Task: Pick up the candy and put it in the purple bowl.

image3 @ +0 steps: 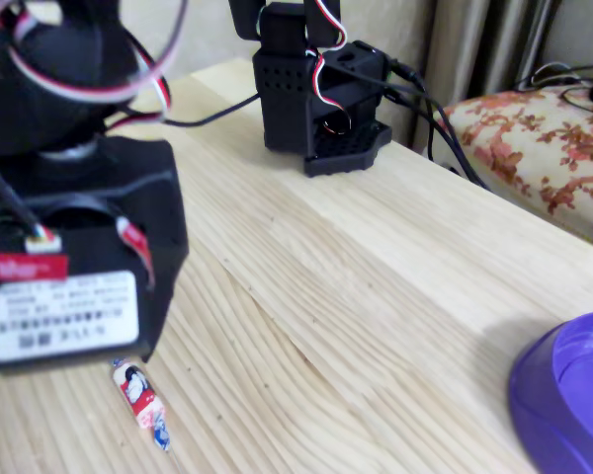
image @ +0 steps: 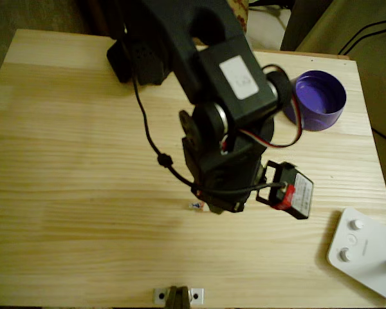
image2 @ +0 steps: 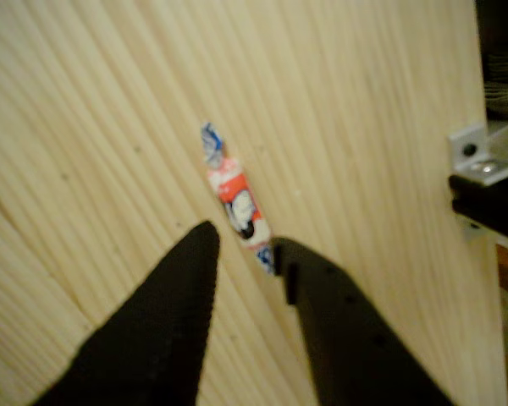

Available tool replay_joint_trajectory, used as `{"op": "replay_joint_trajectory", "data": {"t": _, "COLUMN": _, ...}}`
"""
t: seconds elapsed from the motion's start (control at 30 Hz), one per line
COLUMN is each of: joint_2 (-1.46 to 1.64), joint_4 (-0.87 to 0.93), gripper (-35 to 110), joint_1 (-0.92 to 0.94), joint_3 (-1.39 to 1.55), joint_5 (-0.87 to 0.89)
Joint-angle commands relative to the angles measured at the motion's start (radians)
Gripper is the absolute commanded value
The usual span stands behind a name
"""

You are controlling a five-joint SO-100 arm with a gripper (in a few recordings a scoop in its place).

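The small white-and-orange wrapped candy [image2: 236, 196] lies on the pale wooden table [image: 83, 161], well apart from the glossy purple plastic bowl [image: 320, 100]. Black fingers [image2: 165, 313] spread, empty, just short of the candy; pickup and drop both remain.

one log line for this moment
phase: pre-grasp | hand: open, over candy | candy: flat on table | purple bowl: empty

Pale wooden table [image: 71, 193], white button device [image: 363, 254] at its corner, floral cushion [image3: 544, 148], metal bracket [image: 178, 295]
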Motion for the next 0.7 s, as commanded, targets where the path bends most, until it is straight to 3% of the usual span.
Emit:
{"op": "replay_joint_trajectory", "data": {"t": 0.0, "joint_2": 0.034, "joint_4": 0.017, "gripper": 26, "joint_1": 0.0, "joint_3": -0.094, "joint_5": 0.026}}
{"op": "replay_joint_trajectory", "data": {"t": 0.33, "joint_2": 0.037, "joint_4": 0.014, "gripper": 28, "joint_1": -0.069, "joint_3": -0.025, "joint_5": 0.104}}
{"op": "replay_joint_trajectory", "data": {"t": 0.67, "joint_2": 0.017, "joint_4": -0.043, "gripper": 28, "joint_1": -0.098, "joint_3": -0.009, "joint_5": -0.103}}
